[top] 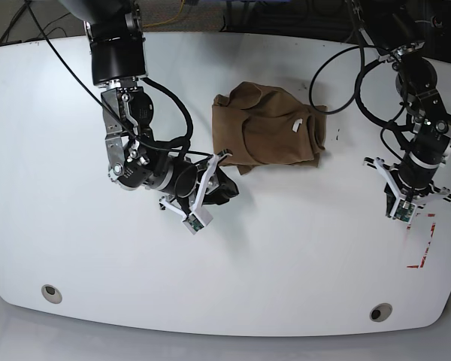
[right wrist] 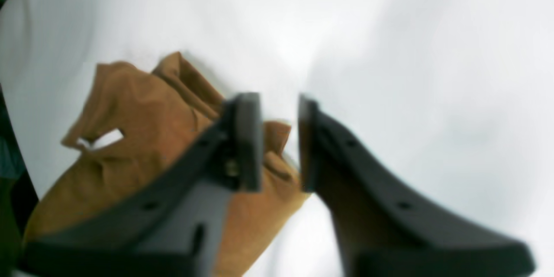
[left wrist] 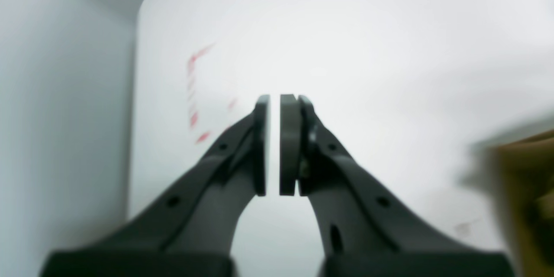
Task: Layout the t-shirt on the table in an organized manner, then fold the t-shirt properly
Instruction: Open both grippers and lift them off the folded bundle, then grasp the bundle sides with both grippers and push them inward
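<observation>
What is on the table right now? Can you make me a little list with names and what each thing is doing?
shirt: tan, crumpled in a heap, not laid flat
table: white, glossy, with two grey holes
red mark: dashed lines near the left gripper
left gripper: shut, holding nothing, away from the shirt
right gripper: jaws a little apart at the shirt's edge, grip unclear
folding: not begun

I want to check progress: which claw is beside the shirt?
The right claw, by the shirt's lower corner; the left claw hangs over bare table.
</observation>
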